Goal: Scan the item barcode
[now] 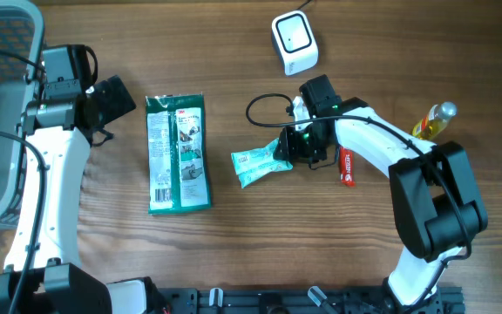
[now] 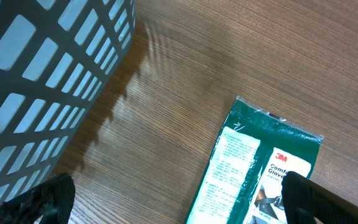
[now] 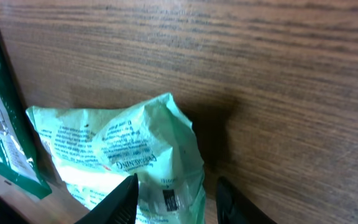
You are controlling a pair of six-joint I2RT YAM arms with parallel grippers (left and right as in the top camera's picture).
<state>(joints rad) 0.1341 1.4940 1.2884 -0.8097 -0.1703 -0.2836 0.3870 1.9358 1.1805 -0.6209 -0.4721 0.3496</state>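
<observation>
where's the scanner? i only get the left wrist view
Observer: The white scanner sits at the far edge of the table, right of centre.
Operator: what's the right arm doing
Observer: Its fingers straddle one end of a light-green pouch; I can't tell if they grip it.
Operator: anything else over there
Observer: A red item and a yellow bottle sit by that arm.

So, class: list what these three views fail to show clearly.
- Whether the right gripper grips the light green pouch: right wrist view, bottom edge cuts off the fingers' bases.
- red item: overhead, right arm covers part.
- 3M glove pack text: left wrist view, cropped by frame bottom.
</observation>
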